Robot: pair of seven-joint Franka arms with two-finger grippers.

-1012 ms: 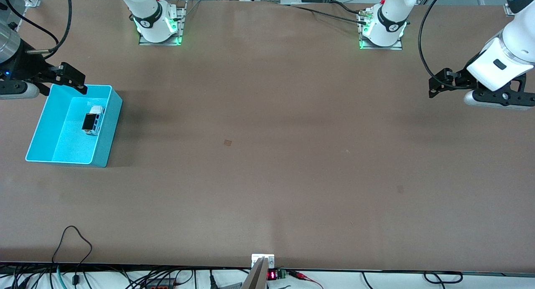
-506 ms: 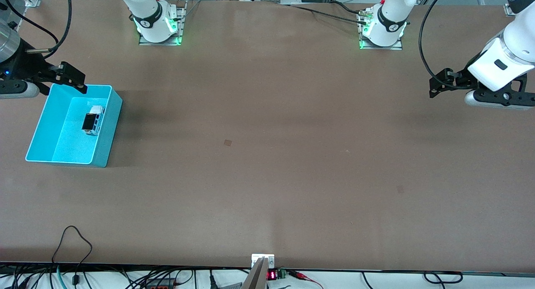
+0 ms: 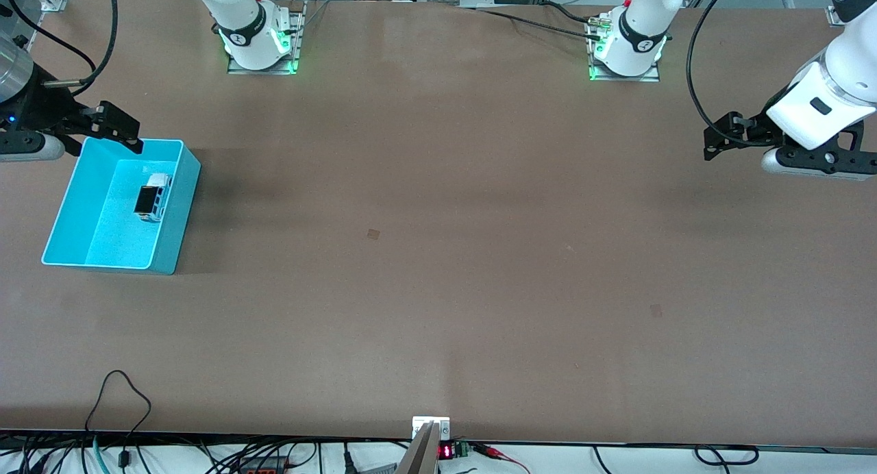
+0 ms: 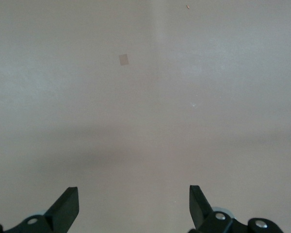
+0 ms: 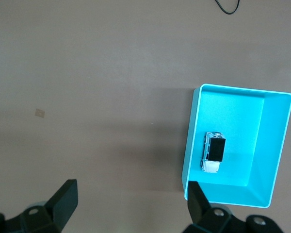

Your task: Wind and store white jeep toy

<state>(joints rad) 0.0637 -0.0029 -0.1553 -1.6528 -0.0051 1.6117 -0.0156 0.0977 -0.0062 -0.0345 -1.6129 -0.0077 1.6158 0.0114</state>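
Note:
The white jeep toy (image 3: 152, 198) with its black roof panel lies inside the cyan bin (image 3: 75, 207) at the right arm's end of the table. It also shows in the right wrist view (image 5: 214, 151), in the bin (image 5: 274, 145). My right gripper (image 3: 113, 128) is open and empty, up in the air over the bin's rim that lies farthest from the front camera; in its wrist view (image 5: 131, 201) the jaws stand wide apart. My left gripper (image 3: 719, 140) is open and empty over bare table at the left arm's end; its wrist view (image 4: 134, 206) shows only tabletop.
The brown table (image 3: 438, 255) has a small darker square mark (image 3: 373, 233) near its middle. Cables (image 3: 120, 405) hang along the table edge nearest the front camera. The two arm bases (image 3: 259, 39) stand along the edge farthest from that camera.

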